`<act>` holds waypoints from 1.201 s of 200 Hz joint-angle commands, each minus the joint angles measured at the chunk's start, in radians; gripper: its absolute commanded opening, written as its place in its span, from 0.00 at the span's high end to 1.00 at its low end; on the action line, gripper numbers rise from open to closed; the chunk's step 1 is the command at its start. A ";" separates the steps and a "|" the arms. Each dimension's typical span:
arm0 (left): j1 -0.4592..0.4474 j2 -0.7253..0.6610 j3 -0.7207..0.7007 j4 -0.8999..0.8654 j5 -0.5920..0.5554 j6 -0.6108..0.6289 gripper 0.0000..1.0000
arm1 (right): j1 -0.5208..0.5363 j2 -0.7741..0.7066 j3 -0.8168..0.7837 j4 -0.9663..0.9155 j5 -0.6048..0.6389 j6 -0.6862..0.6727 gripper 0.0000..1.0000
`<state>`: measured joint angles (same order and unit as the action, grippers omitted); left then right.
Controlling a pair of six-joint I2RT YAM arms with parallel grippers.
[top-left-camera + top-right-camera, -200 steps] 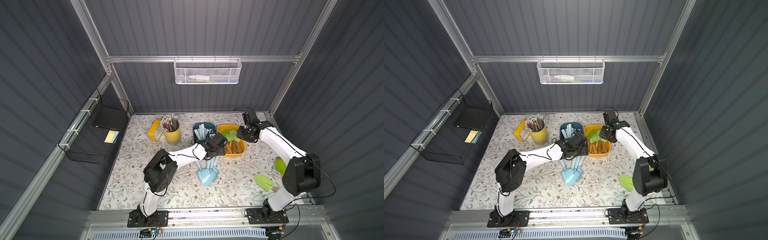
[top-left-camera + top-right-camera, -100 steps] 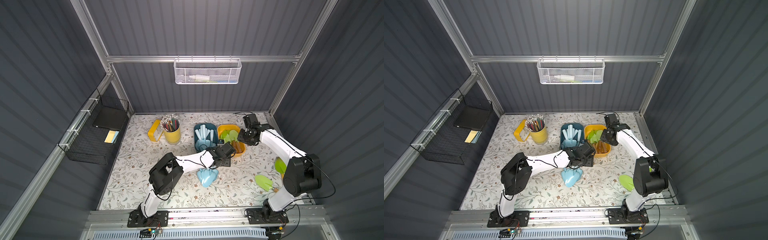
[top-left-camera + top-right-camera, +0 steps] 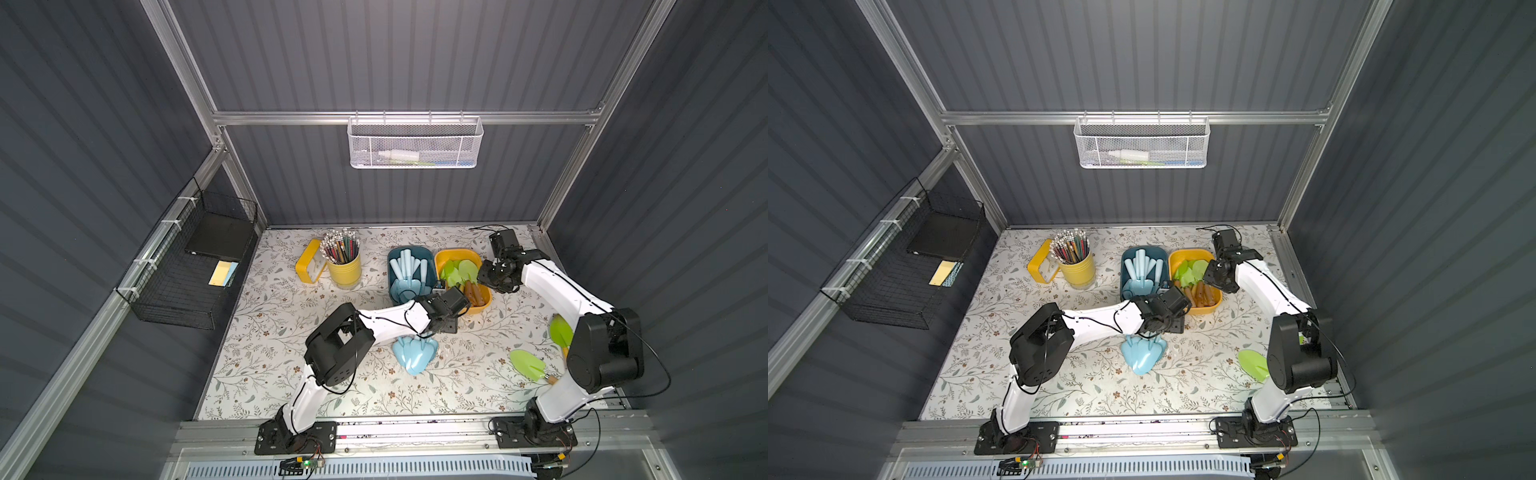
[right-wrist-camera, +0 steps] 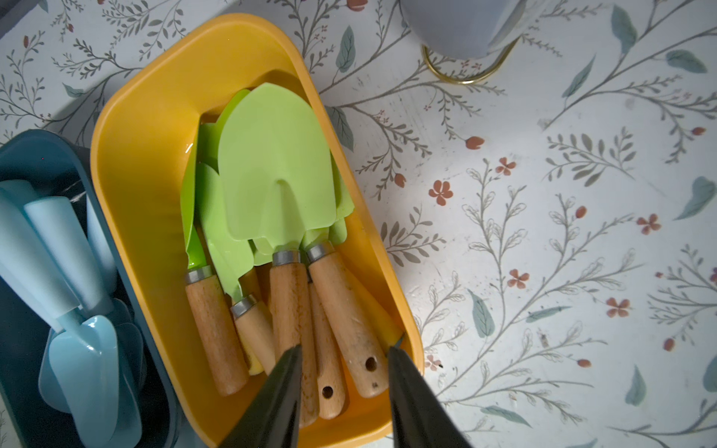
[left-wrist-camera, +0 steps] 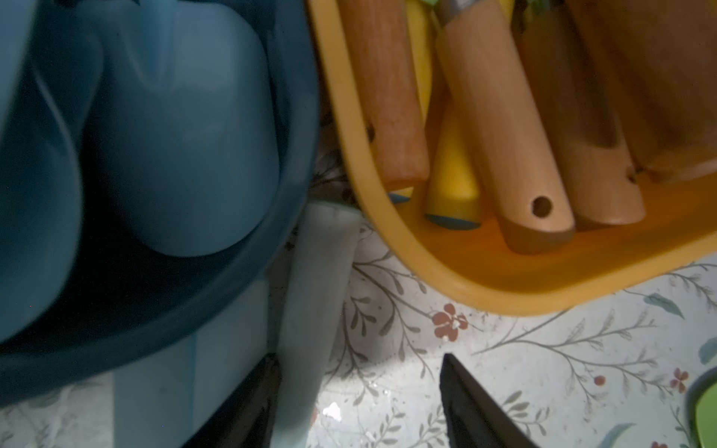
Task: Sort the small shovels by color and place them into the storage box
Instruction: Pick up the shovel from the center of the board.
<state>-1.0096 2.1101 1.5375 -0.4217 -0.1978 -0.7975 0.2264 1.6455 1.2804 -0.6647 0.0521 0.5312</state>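
Now both claws stood open, neither gripping.
Left claw (image 5: pixel 359 355) gaped wide at frame centre in both top views; a blue shovel (image 5: pixel 310 294) had its handle between the jaws, against one finger, ungripped. Right claw (image 4: pixel 345 345), partly open and empty, hung over green shovels (image 4: pixel 275 166) in the yellow box (image 4: pixel 116 201), right of centre.

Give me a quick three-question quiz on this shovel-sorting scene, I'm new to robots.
1. True or false: the yellow box holds pencils.
2. Where do the loose green shovels lie? A) on the table by the right arm B) in the cup C) in the wall basket
3. What colour is the shovel heap partly under the left arm?
Key: 1 false; 2 A; 3 pale blue.
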 commanded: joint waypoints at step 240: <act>0.180 -0.015 0.520 -0.298 -0.141 0.125 1.00 | -0.022 -0.032 -0.032 0.047 -0.160 0.027 0.61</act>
<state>-0.9520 2.0758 1.9751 -0.7120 -0.2413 -0.7139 0.2085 1.6234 1.2297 -0.6140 -0.1184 0.5545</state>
